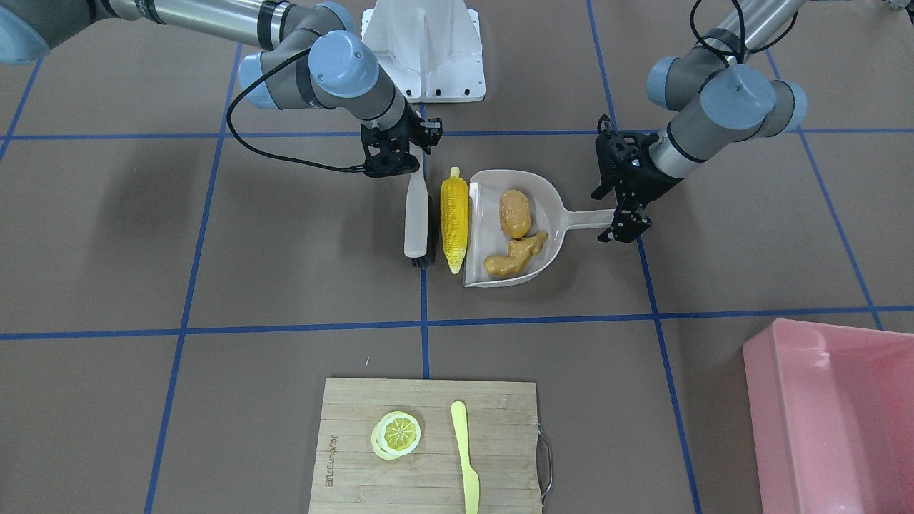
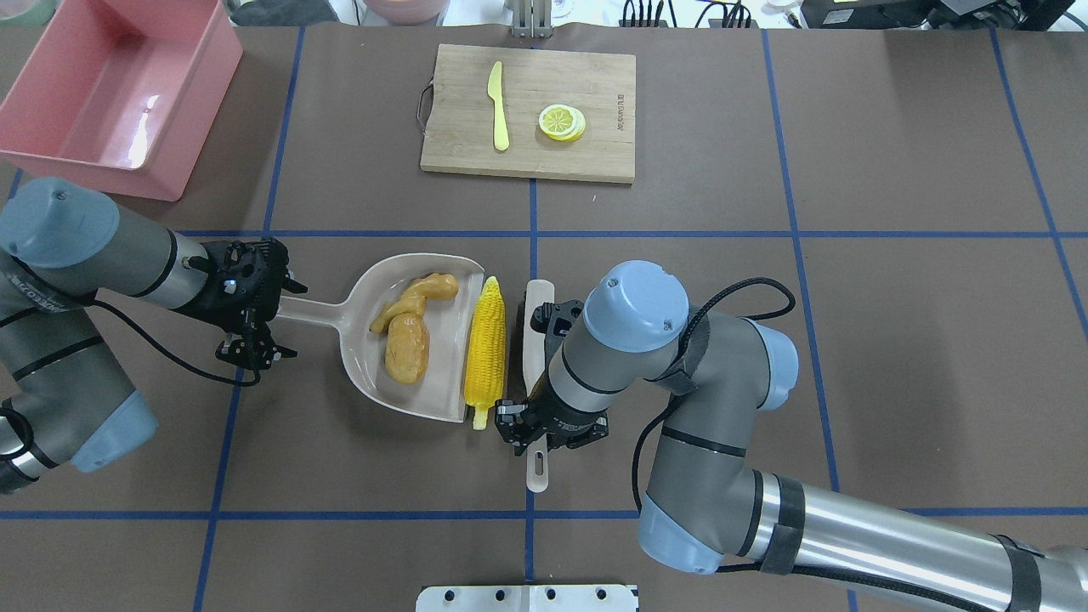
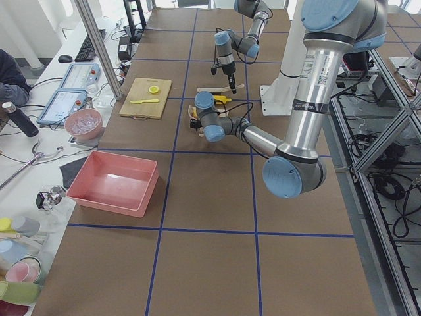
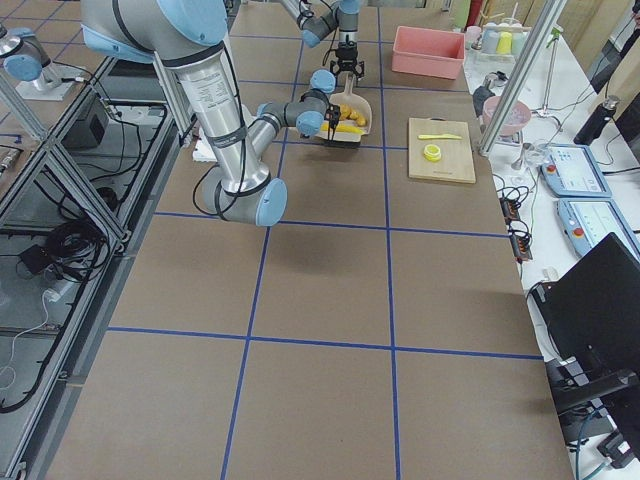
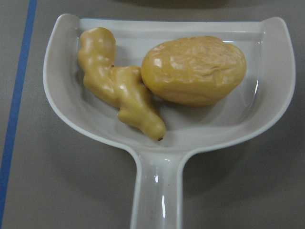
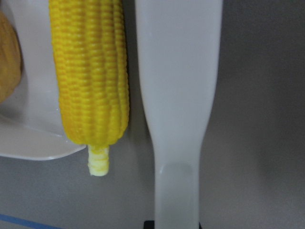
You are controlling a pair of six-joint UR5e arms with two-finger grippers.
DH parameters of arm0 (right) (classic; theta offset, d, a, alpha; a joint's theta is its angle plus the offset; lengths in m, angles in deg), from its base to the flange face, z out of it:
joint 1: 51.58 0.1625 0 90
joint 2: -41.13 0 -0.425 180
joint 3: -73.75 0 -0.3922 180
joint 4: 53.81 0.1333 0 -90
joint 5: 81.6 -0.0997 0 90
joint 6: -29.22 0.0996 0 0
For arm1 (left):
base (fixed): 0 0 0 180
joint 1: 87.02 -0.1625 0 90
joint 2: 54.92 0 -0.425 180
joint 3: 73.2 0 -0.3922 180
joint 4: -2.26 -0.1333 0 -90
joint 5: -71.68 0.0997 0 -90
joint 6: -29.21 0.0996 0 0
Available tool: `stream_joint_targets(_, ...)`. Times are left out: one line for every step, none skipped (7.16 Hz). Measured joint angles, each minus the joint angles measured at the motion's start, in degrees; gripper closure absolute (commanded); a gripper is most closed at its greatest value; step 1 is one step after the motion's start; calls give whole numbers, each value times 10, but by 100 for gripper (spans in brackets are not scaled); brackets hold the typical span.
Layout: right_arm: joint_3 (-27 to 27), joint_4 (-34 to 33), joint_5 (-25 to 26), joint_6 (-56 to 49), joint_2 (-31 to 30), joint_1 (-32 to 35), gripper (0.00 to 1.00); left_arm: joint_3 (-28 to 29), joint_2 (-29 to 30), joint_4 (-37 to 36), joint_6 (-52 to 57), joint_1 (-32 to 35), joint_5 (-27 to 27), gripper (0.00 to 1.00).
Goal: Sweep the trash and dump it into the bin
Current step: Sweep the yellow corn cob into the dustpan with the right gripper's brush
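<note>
The sweep looks nearly done: the potato lump (image 2: 407, 347) and ginger root (image 2: 416, 297) lie inside the dustpan (image 2: 365, 361), 2 of 3 pieces, while the corn cob (image 2: 485, 350) lies just outside its open lip. The right gripper (image 2: 544, 429) is clamped on the brush (image 2: 535, 340), just beside the cob. The left gripper (image 2: 255, 319) grips the pan's handle. Next, probably 1 more push, then carrying to the pink bin (image 2: 110, 93), well apart.

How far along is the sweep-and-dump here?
Potato and ginger already lie in the dustpan. The right gripper holds the brush against the corn, at the pan's lip. The left gripper is at the handle. Dumping into the pink bin remains.
</note>
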Motion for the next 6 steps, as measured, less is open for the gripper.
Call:
stream_joint_targets(7,17,11,13,3,-9,100,0,0,0,1,0,0,7)
stream_joint_targets(20,41,23,28,8,-19,100,0,-1,0,3,0,0,7)
stream_joint_targets(34,63,34,43,15,-27,100,1,-1,1,3,0,0,7)
stream_joint_targets(42,77,40,56,23,-31,100,3,-1,1,4,0,0,7)
stream_joint_targets(45,92,45,69,28,-33,100,3,-1,1,4,0,0,7)
stream_joint_targets(48,110,52,82,30,-36,100,4,-1,1,4,0,0,7)
